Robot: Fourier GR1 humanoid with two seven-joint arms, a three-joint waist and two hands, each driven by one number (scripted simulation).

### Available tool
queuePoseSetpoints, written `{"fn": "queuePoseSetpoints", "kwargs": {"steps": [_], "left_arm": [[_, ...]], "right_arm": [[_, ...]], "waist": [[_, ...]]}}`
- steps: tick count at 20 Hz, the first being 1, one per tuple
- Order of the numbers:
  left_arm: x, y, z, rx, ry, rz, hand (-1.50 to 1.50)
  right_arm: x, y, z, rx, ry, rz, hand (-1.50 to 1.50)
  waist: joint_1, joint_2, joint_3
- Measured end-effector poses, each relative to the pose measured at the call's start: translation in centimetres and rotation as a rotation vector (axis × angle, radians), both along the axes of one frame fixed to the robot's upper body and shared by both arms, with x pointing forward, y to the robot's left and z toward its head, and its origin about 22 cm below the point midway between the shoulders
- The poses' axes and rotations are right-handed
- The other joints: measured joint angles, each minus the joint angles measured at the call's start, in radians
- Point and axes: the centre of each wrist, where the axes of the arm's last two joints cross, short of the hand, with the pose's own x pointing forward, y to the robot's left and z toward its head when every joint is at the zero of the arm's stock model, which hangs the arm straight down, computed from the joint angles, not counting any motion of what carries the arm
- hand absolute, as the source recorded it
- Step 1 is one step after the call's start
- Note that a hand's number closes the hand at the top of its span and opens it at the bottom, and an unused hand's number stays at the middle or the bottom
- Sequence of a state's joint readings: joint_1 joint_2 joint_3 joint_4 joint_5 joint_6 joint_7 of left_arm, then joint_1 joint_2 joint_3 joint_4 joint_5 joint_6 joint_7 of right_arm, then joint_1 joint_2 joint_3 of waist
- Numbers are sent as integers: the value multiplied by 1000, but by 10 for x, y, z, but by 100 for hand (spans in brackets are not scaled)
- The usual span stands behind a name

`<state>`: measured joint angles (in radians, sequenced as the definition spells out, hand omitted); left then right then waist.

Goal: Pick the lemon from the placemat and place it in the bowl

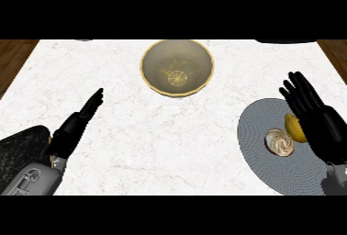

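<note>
On white marble counter (169,137): bowl (177,67), grey placemat (271,163) w/ lemon (293,127).

bowls: one (177,68) — upper centre of the frame
placemats: one (271,167) — lower right
lemons: one (293,128), on the placemat
round shell-like pieces: one (279,142), just beside the lemon
hands: two — left (75,126), right (313,114)

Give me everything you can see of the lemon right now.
The lemon shows as a yellow oval, smooth-looking, on the round grey placemat at the counter's right side. The right hand, fingers straight, is over it and hides its right part, so contact can't be confirmed. A round tan swirled object lies right beside it on the mat. The bowl stands apart, up the counter.
</note>
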<state>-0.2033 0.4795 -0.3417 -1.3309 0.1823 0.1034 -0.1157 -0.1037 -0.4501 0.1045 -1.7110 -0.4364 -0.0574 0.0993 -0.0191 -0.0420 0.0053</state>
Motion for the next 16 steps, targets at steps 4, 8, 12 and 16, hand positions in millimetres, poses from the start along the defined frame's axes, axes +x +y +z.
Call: {"fn": "queuePoseSetpoints", "kwargs": {"steps": [4, 8, 12, 16], "left_arm": [[4, -15, 10, -59, -46, 46, 0], [4, -25, 11, -147, -57, 120, 0], [3, -36, 11, -215, -46, 167, 0], [-1, -45, 14, -246, -39, 178, 0]], "right_arm": [[-7, -17, -12, -109, 30, 77, 150], [-7, -48, -5, -406, 19, 60, -150], [-21, -61, -33, -331, -109, -162, -150], [-40, -69, -57, -245, -255, -231, -150]], "waist": [[15, 26, -3], [18, 31, -9], [1, 35, -4], [6, 38, -3]]}}
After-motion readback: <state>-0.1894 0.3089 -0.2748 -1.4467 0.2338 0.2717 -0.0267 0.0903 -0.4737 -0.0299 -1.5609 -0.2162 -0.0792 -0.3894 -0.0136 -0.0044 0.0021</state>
